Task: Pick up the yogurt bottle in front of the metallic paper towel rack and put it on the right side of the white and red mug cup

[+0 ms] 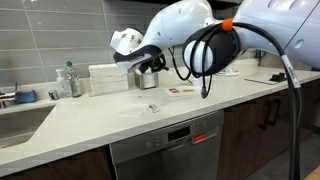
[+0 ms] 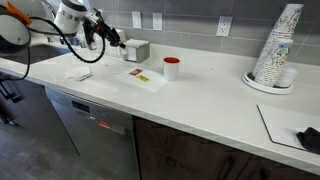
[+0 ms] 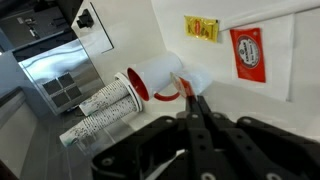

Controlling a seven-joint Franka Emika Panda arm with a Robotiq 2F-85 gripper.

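My gripper (image 3: 192, 100) is shut, its two fingertips pressed together, and it hangs above the white counter in both exterior views (image 1: 149, 70) (image 2: 119, 43). A small white thing with a red end (image 3: 198, 80), possibly the yogurt bottle, shows just past the fingertips; I cannot tell whether it is held or stands on the counter. The white and red mug (image 3: 150, 78) (image 2: 171, 67) stands further along the counter. The metallic paper towel rack (image 2: 136, 50) (image 1: 153, 82) stands by the wall, close to the gripper.
A paper sheet with red and yellow packets (image 2: 140, 75) (image 3: 250, 55) lies between the rack and the mug. A stack of paper cups (image 2: 278, 45) (image 3: 98, 112) stands far along the counter. A white box (image 1: 108, 78), clear bottles (image 1: 68, 80) and a sink (image 1: 20, 120) are beyond the rack.
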